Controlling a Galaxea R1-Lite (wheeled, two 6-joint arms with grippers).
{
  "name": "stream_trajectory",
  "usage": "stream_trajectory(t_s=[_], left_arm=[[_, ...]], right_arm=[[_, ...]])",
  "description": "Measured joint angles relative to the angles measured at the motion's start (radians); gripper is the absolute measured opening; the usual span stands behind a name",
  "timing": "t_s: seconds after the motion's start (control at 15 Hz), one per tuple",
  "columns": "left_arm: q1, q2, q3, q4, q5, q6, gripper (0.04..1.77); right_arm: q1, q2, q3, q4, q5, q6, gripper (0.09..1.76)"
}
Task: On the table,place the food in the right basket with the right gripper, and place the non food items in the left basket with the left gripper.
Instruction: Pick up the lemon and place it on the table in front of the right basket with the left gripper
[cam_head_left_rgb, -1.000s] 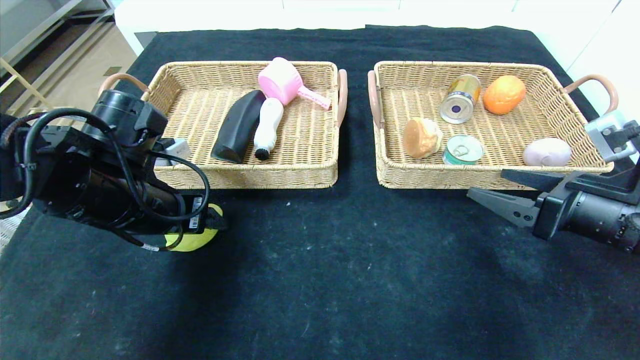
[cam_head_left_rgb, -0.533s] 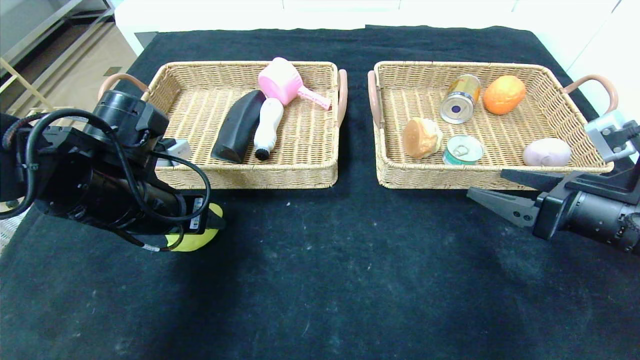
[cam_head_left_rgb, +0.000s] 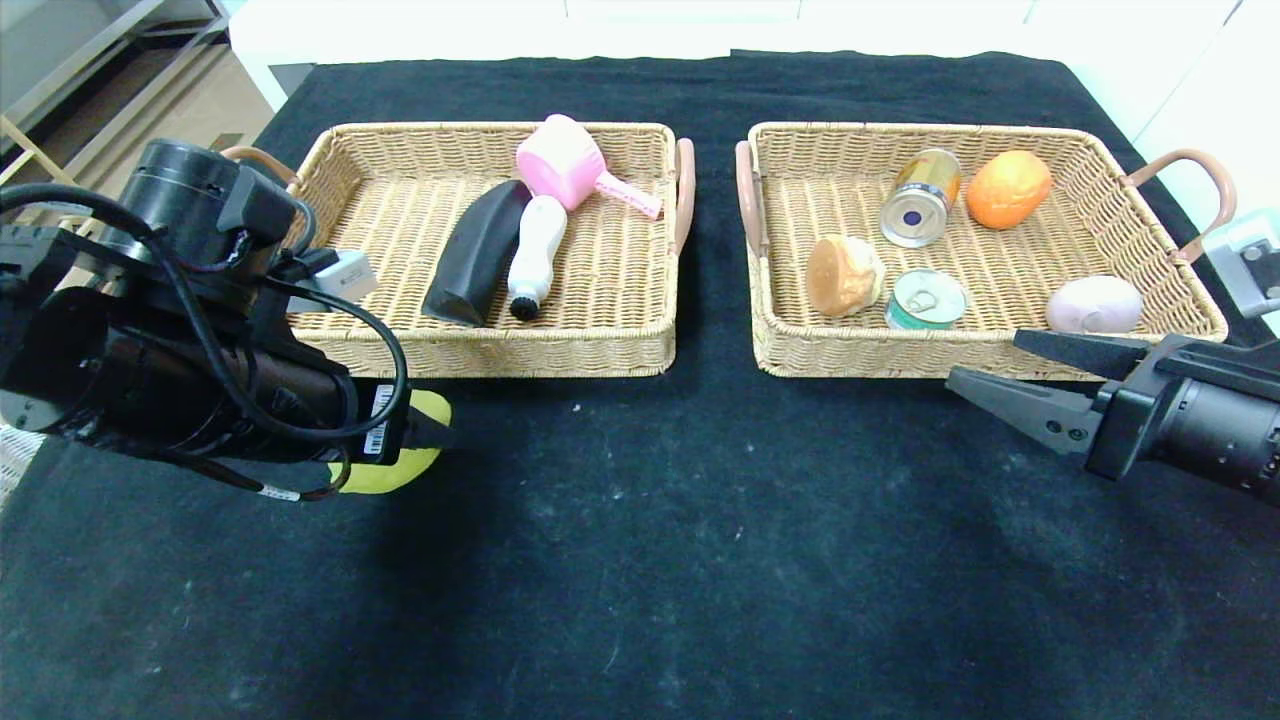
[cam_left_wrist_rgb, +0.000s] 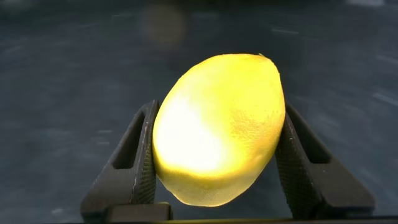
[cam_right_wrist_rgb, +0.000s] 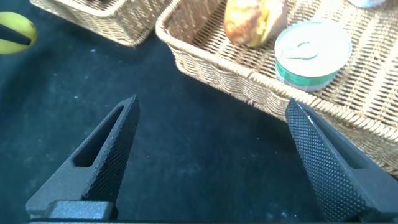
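My left gripper (cam_head_left_rgb: 415, 450) is shut on a yellow lemon (cam_head_left_rgb: 395, 470) and holds it just above the black table, in front of the left basket's (cam_head_left_rgb: 500, 355) near left corner. In the left wrist view the lemon (cam_left_wrist_rgb: 217, 130) fills the gap between both pads (cam_left_wrist_rgb: 144, 155). My right gripper (cam_head_left_rgb: 985, 355) is open and empty, low over the table in front of the right basket (cam_head_left_rgb: 850, 355). The right wrist view shows its gripper (cam_right_wrist_rgb: 211, 102) spread wide over bare cloth, with the lemon (cam_right_wrist_rgb: 13, 34) far off.
The left basket holds a black item (cam_head_left_rgb: 475, 255), a white bottle (cam_head_left_rgb: 535, 255) and a pink item (cam_head_left_rgb: 565, 160). The right basket holds a gold can (cam_head_left_rgb: 920, 197), an orange (cam_head_left_rgb: 1008, 188), a bun (cam_head_left_rgb: 843, 275), a green can (cam_head_left_rgb: 927, 298) and a pale purple lump (cam_head_left_rgb: 1094, 304).
My left arm has risen and tilted back to the left, with the lemon still in its jaws. My right gripper has shifted slightly right and up.
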Motion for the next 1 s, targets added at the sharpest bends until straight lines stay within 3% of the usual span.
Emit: stream_trajectory(t_s=[0.2, 0.53, 1.0], left_arm=[[-0.101, -0.046, 0.011, 0.001, -0.034, -0.001, 1.12], [-0.326, -0.046, -0.006, -0.012, -0.026, -0.007, 1.12], [-0.541, 0.145, -0.203, -0.034, 0.060, -0.024, 1.11]], right_arm=[[0.006, -0.027, -0.001, 0.028, -0.001, 0.000, 1.71], [0.007, -0.039, -0.008, 0.036, -0.005, 0.000, 1.71], [-0.006, -0.057, -0.014, 0.035, -0.005, 0.001, 1.71]])
